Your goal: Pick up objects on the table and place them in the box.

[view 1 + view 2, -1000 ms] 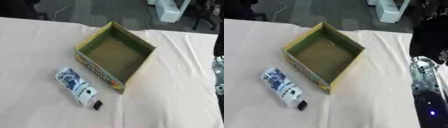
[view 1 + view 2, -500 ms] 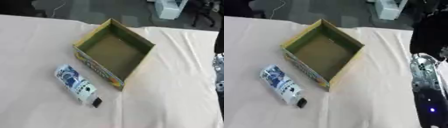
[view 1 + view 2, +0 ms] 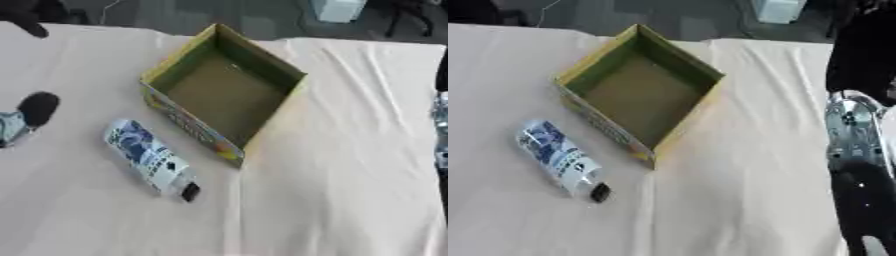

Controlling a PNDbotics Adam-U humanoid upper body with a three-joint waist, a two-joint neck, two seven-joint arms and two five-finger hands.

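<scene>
- The left hand shows at the left edge of the left eye view as a dark rounded tip above a pale grey-blue part. Too little of it is in view to tell whether its fingers are released or clenched, and it touches nothing on the counter.
- The right arm comes in along the right edge of the right eye view, black above, silver in the middle and black again below. The hand itself does not show clearly, so the state of its fingers cannot be told.
- The tube lies on its side on the counter, just beside the box's near left wall and apart from both arms. It is white with blue print, and its small black cap points toward the lower right.
- The tube lies between the left hand and the box, nearer to the box.
- The box stands open, turned so that one corner points toward the camera. Its inner walls are green, its floor is brownish, and its outer near wall carries colourful print. Nothing can be seen inside it.
- The counter is covered with a pale cream cloth that has soft creases running across it, most plainly to the right of the box.
- Beyond the far edge of the counter is a dark floor.
</scene>
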